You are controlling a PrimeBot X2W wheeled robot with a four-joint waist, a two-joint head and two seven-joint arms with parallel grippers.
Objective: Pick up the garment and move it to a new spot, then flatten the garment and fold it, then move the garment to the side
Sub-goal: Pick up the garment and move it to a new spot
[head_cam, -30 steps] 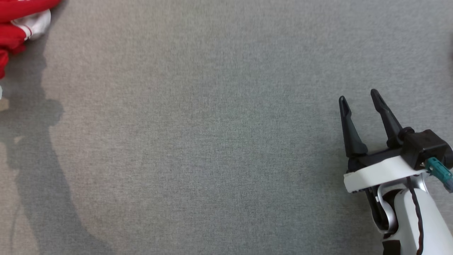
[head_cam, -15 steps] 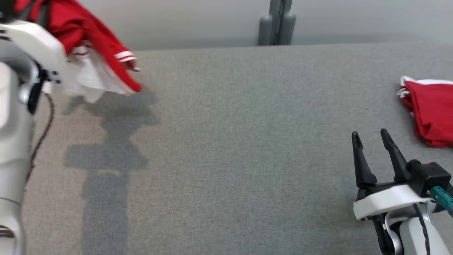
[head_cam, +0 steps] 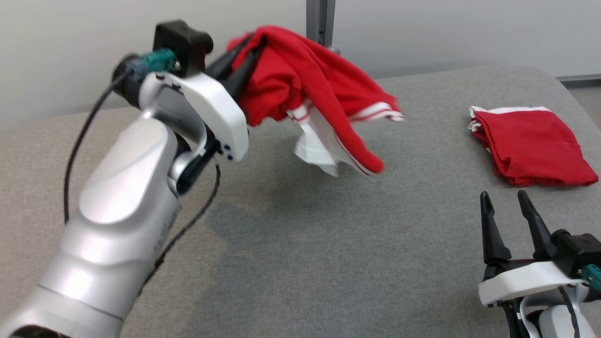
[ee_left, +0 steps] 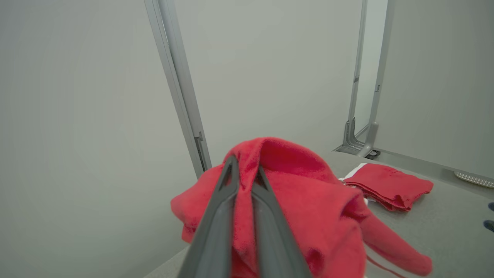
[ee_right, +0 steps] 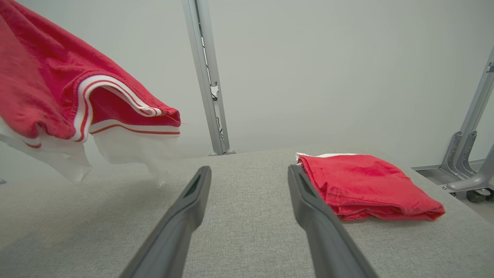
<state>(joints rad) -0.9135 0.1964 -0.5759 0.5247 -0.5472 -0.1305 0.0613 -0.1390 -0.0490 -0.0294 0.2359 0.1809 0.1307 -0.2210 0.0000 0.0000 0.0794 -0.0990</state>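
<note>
A red garment (head_cam: 305, 84) with white striped trim hangs in the air over the back of the grey table (head_cam: 328, 244), its lower end just above the cloth surface. My left gripper (head_cam: 251, 42) is shut on its upper edge. In the left wrist view the two fingers (ee_left: 216, 216) pinch a ridge of the garment (ee_left: 320, 204) between them. In the right wrist view the garment (ee_right: 50, 88) hangs at the upper left. My right gripper (head_cam: 504, 202) stands open and holds nothing near the table's front right, its fingers (ee_right: 185, 208) spread wide over bare cloth.
A second red garment (head_cam: 530, 145), folded, lies at the table's right, just beyond my right gripper. It lies beyond my right fingers as the folded garment (ee_right: 362, 185). A grey metal post (head_cam: 320, 23) stands behind the table against a pale wall. The table's right edge (head_cam: 570, 94) is close.
The head camera has swung up and to the side, so the whole picture has shifted. My left arm has carried the hanging garment rightward towards the table's middle. The right gripper stays open.
</note>
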